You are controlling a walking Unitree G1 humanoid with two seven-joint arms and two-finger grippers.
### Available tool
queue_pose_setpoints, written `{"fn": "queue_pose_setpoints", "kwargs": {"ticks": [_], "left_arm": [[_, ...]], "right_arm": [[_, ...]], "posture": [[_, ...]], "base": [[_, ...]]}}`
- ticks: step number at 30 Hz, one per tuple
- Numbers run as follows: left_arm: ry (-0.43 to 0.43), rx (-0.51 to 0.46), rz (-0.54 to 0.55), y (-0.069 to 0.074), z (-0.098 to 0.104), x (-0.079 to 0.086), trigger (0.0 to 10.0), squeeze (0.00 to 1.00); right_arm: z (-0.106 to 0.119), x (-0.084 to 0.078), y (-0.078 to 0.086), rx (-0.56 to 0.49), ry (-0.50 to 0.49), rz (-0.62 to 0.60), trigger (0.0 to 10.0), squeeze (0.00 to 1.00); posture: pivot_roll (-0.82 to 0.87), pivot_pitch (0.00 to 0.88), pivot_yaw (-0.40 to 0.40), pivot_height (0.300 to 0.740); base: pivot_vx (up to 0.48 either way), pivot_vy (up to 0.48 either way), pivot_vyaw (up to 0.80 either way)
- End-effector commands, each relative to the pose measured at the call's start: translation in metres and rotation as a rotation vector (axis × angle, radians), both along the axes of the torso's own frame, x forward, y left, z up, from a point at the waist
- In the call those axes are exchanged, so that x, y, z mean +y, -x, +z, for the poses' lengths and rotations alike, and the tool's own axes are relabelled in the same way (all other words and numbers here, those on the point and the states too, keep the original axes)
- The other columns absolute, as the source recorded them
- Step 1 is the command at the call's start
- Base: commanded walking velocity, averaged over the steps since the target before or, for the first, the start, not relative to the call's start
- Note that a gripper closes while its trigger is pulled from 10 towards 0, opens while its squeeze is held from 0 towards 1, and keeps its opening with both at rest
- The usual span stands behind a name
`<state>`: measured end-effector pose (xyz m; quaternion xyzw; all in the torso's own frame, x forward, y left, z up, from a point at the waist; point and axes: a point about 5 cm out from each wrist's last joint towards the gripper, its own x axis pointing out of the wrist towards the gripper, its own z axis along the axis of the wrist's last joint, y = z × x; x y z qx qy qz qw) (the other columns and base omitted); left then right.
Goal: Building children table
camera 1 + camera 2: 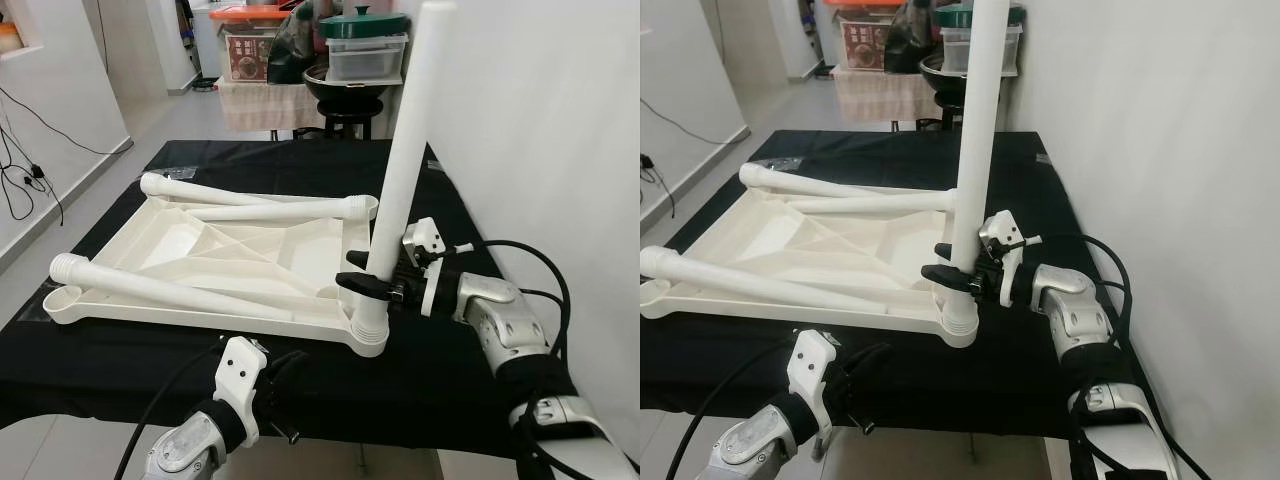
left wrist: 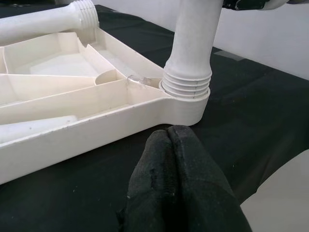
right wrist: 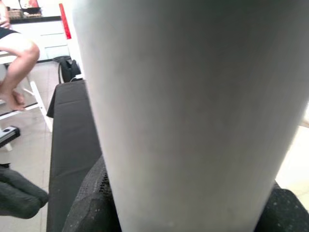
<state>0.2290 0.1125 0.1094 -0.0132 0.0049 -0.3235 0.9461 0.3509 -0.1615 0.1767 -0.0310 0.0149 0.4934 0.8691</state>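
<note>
Black cloth is covering the bench where the right gripper [image 1: 372, 287] is clamping the upright leg [image 1: 408, 165] in the upturned tabletop [image 1: 215, 262] corner socket, risking cross-threading if tilted, left gripper [image 2: 176, 164] closed empty.

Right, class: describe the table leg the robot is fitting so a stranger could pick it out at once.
Start at the black-covered table and find the white tabletop lying upside down on it. At the corner nearest the robot's right, one leg stands in its socket, gripped low by the right pincer. It is the only upright leg; the others lie flat.
</note>
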Motion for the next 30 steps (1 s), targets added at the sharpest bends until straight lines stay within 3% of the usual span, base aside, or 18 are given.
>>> {"fn": "queue_pose_setpoints", "kwargs": {"ticks": [1, 2, 3, 4, 6, 7, 8, 14, 15, 16, 17, 19, 20, 21, 24, 25, 27, 30], "left_arm": [[0.002, 0.008, -0.002, 0.002, 0.000, 0.001, 10.0, 0.00], [0.004, 0.008, -0.001, 0.003, 0.000, 0.001, 10.0, 0.00], [0.007, 0.008, 0.001, 0.003, 0.001, 0.002, 10.0, 0.00], [0.011, 0.008, 0.003, 0.005, 0.001, 0.003, 10.0, 0.00], [0.013, 0.010, 0.000, 0.005, 0.002, 0.004, 10.0, 0.00], [0.013, 0.010, 0.000, 0.005, 0.002, 0.004, 10.0, 0.00], [0.007, 0.012, -0.006, 0.005, 0.001, 0.004, 10.0, 0.00], [0.005, 0.014, -0.009, 0.004, 0.001, 0.003, 10.0, 0.00], [0.008, 0.014, -0.006, 0.004, 0.001, 0.003, 10.0, 0.00], [0.008, 0.014, -0.006, 0.004, 0.001, 0.003, 10.0, 0.00], [0.009, 0.013, -0.002, 0.004, 0.001, 0.003, 10.0, 0.00], [0.012, 0.011, -0.001, 0.004, 0.002, 0.003, 10.0, 0.00], [0.018, 0.013, -0.005, 0.003, 0.002, 0.003, 10.0, 0.00], [0.018, 0.013, -0.005, 0.003, 0.002, 0.003, 10.0, 0.00], [0.033, 0.016, -0.038, 0.003, 0.003, 0.001, 10.0, 0.00], [0.030, 0.011, -0.036, 0.002, 0.003, 0.001, 10.0, 0.00], [0.030, 0.011, -0.036, 0.002, 0.003, 0.001, 10.0, 0.00], [0.027, 0.004, -0.020, 0.000, 0.004, 0.002, 10.0, 0.00]], "right_arm": [[-0.012, -0.002, 0.002, 0.040, 0.011, -0.072, 0.0, 0.00], [-0.017, -0.002, 0.002, 0.048, 0.021, -0.138, 0.0, 0.00], [-0.026, -0.002, -0.003, 0.048, 0.032, -0.453, 0.0, 0.00], [-0.039, 0.000, 0.004, 0.108, 0.000, -0.743, 0.0, 0.00], [-0.057, 0.025, 0.030, 0.174, -0.015, -0.852, 0.0, 0.00], [-0.057, 0.025, 0.030, 0.174, -0.015, -0.852, 0.0, 0.00], [-0.062, 0.042, 0.037, 0.173, -0.014, -0.769, 0.0, 0.00], [-0.058, 0.041, 0.026, 0.157, -0.006, -0.734, 0.0, 0.00], [-0.057, 0.041, 0.024, 0.151, 0.000, -0.735, 2.6, 0.00], [-0.057, 0.041, 0.024, 0.151, 0.000, -0.735, 2.6, 0.00], [-0.057, 0.042, 0.023, 0.151, 0.003, -0.730, 10.0, 0.00], [-0.053, 0.045, 0.022, 0.145, -0.022, -0.695, 10.0, 0.00], [-0.050, 0.049, 0.023, 0.142, -0.044, -0.649, 10.0, 1.00], [-0.050, 0.049, 0.023, 0.142, -0.044, -0.649, 10.0, 1.00], [-0.030, 0.066, 0.029, 0.105, -0.100, -0.489, 10.0, 1.00], [-0.023, 0.067, 0.028, 0.080, -0.105, -0.425, 10.0, 1.00], [-0.023, 0.067, 0.028, 0.080, -0.105, -0.425, 10.0, 1.00], [-0.011, 0.062, 0.025, 0.018, -0.049, -0.211, 10.0, 1.00]], "posture": [[0.05, 0.000, -0.026, 0.740], [0.05, 0.000, -0.026, 0.740], [0.05, 0.000, -0.034, 0.740], [0.04, 0.000, -0.032, 0.740], [0.04, 0.000, -0.013, 0.740], [0.04, 0.000, -0.013, 0.740], [0.03, 0.000, -0.002, 0.740], [0.04, 0.000, -0.011, 0.740], [0.04, 0.000, -0.014, 0.740], [0.04, 0.000, -0.014, 0.740], [0.04, 0.000, -0.014, 0.740], [0.04, 0.000, -0.013, 0.740], [0.04, 0.000, -0.013, 0.740], [0.04, 0.000, -0.013, 0.740], [0.04, 0.000, -0.006, 0.740], [0.04, 0.000, -0.005, 0.740], [0.04, 0.000, -0.005, 0.740], [0.04, 0.000, -0.012, 0.740]], "base": [[0.000, 0.000, 0.00], [0.000, 0.000, 0.00], [0.000, 0.000, 0.00], [0.000, 0.000, 0.00], [0.000, 0.000, 0.00], [0.000, 0.000, 0.00], [0.000, 0.000, 0.00], [0.000, 0.000, 0.00], [0.000, 0.000, 0.00], [0.000, 0.000, 0.00], [0.000, 0.000, 0.00], [0.000, 0.000, 0.00], [0.000, 0.000, 0.00], [0.000, 0.000, 0.00], [0.000, 0.000, 0.00], [0.000, 0.000, 0.00], [0.000, 0.000, 0.00], [0.000, 0.000, 0.00]]}}
